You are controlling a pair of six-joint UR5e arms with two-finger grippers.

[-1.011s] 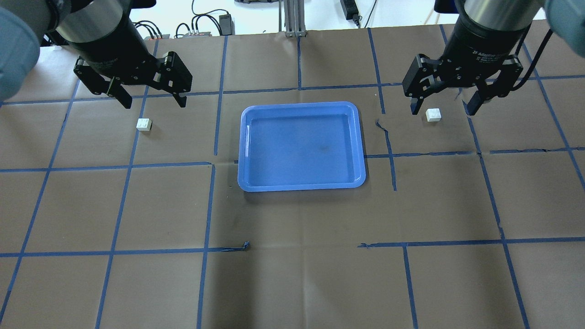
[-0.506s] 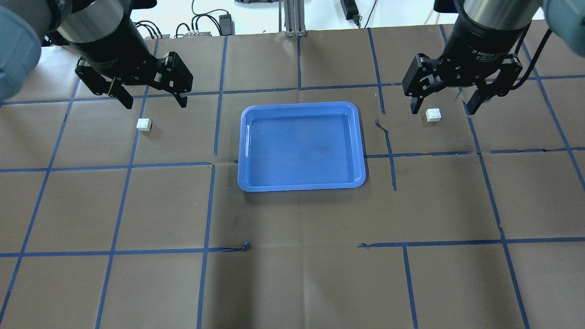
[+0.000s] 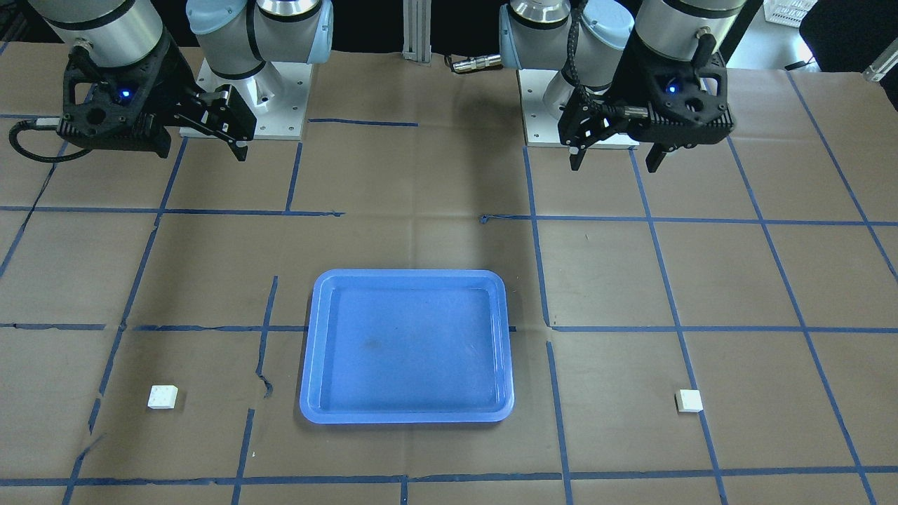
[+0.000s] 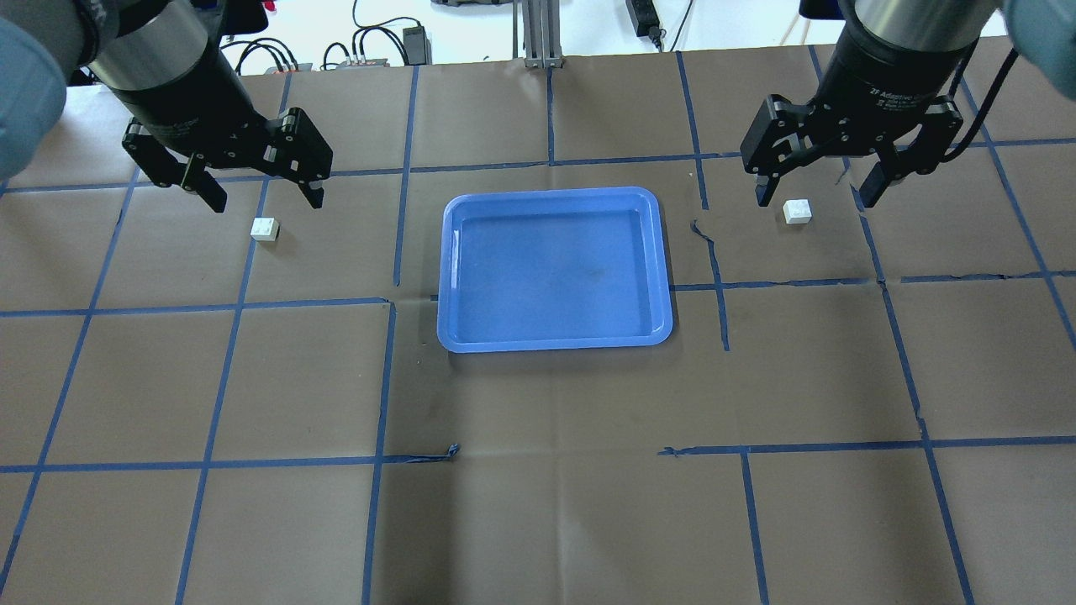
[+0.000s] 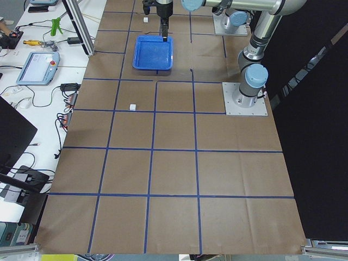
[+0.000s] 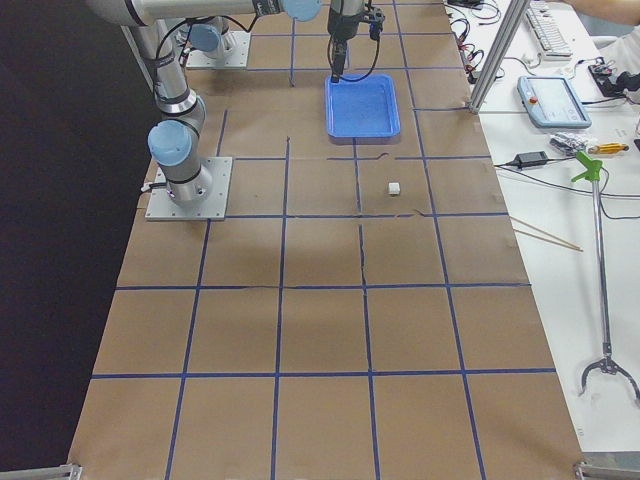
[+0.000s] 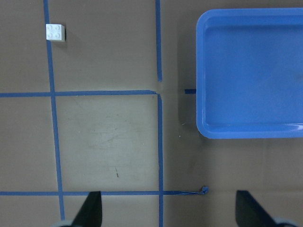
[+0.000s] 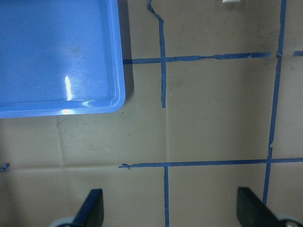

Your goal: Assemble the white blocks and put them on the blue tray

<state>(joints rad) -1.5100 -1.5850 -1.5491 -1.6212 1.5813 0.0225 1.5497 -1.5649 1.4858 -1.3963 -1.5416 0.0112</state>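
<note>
The blue tray point(image 4: 555, 269) lies empty in the middle of the table; it also shows in the front view point(image 3: 407, 347). One white block point(image 4: 265, 228) lies to its left, well away from my left gripper point(image 4: 263, 200), which is open, empty and held above the table. The other white block point(image 4: 797, 211) lies to the tray's right, well away from my open, empty right gripper point(image 4: 814, 198), which hovers over the table. In the left wrist view the left block point(image 7: 55, 32) is at the top left. In the right wrist view the right block point(image 8: 232, 1) is cut by the top edge.
Brown paper with blue tape lines point(image 4: 387, 378) covers the table. Cables and a power brick point(image 4: 414, 38) lie beyond the table's far edge. Both arm bases point(image 3: 245, 105) stand on white plates at the robot's side.
My left gripper has shifted left and a little closer to the left white block in the overhead view. The right gripper, both blocks and the tray have barely moved.
</note>
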